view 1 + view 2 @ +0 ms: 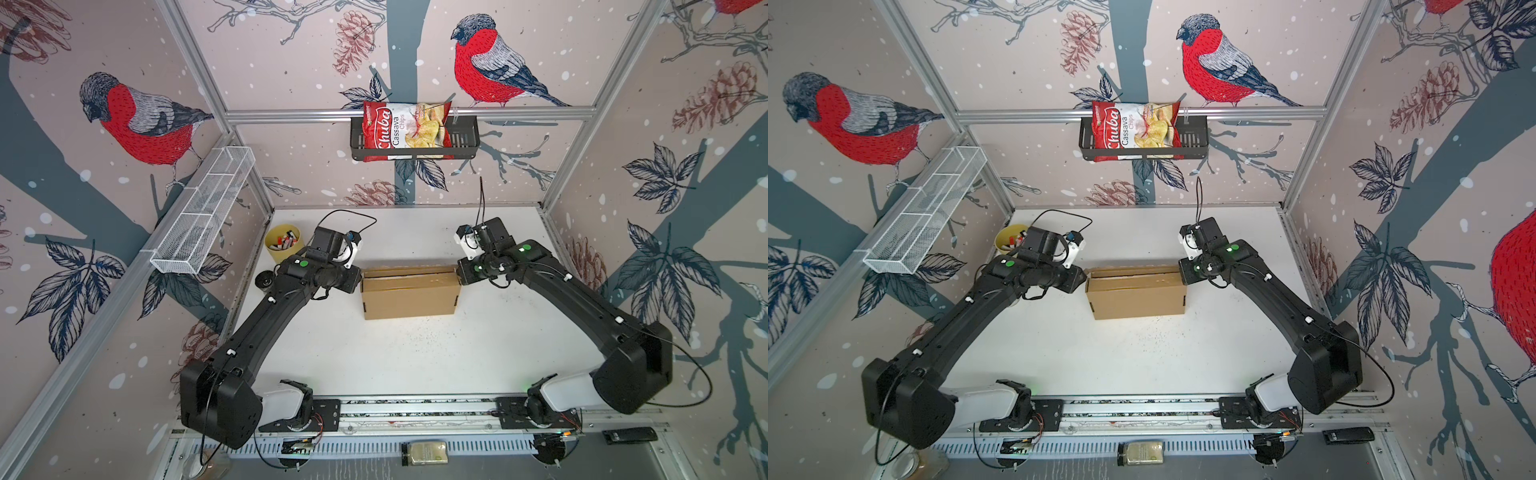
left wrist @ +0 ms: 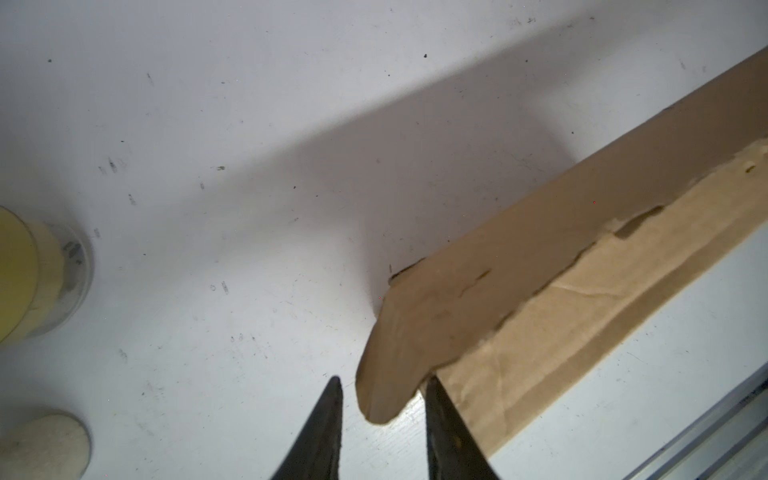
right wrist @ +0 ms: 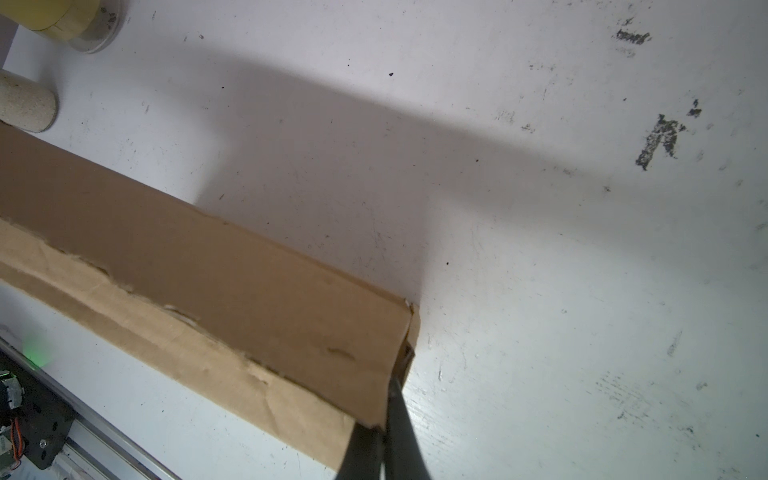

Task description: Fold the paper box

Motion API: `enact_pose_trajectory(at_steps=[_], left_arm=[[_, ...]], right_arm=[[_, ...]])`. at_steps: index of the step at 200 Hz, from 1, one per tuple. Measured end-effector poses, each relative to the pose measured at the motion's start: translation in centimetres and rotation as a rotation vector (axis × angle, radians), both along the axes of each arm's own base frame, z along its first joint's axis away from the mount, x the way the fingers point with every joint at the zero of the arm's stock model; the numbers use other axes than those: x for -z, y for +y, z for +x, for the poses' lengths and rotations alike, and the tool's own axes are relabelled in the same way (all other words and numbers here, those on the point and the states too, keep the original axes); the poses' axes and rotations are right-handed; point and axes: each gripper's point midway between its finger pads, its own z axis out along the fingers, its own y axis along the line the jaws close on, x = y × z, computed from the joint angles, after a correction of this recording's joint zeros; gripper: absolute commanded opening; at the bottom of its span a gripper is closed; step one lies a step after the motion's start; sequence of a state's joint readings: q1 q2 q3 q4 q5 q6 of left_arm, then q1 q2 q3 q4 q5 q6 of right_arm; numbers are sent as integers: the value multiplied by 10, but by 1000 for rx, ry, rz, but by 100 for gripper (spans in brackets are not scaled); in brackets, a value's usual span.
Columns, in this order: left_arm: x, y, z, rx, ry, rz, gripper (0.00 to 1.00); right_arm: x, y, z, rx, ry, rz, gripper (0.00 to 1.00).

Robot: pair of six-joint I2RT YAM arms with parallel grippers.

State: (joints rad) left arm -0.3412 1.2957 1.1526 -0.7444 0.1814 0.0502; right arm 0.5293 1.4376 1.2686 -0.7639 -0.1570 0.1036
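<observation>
Item: paper box (image 1: pixel 409 297), mid-table, long axis running gripper to gripper. At one end, left gripper (image 2: pixel 383 380), jaws narrowly parted, rounded flap (image 2: pixel 399 345) tip between them, ungripped. At the opposite end, right gripper (image 3: pixel 384 415), closed, apparently pinching the end edge. Arms equally near.
</observation>
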Motion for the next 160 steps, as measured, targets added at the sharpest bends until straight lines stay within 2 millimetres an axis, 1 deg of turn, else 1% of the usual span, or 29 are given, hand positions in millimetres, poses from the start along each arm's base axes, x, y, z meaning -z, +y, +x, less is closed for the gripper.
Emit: enact_pose_trajectory(at_steps=[15,27,54,79,95,129,160], left_arm=[[2,-1,2,1,6,3,26],[2,-2,4,3,12,3,25],[5,-3,5,5,24,3,25],[8,-3,6,4,33,6,28],[10,-3,7,3,39,11,28],[10,-4,11,4,41,14,23],[10,-7,14,14,45,12,15]], right_arm=[[0,1,-1,-3,1,3,0],[0,1,-1,-4,3,4,0],[0,1,-1,-4,4,5,0],[0,1,-2,-4,4,6,0],[0,1,-2,-4,3,7,0],[1,1,-2,-6,2,9,0],[1,2,-2,-6,3,10,0]])
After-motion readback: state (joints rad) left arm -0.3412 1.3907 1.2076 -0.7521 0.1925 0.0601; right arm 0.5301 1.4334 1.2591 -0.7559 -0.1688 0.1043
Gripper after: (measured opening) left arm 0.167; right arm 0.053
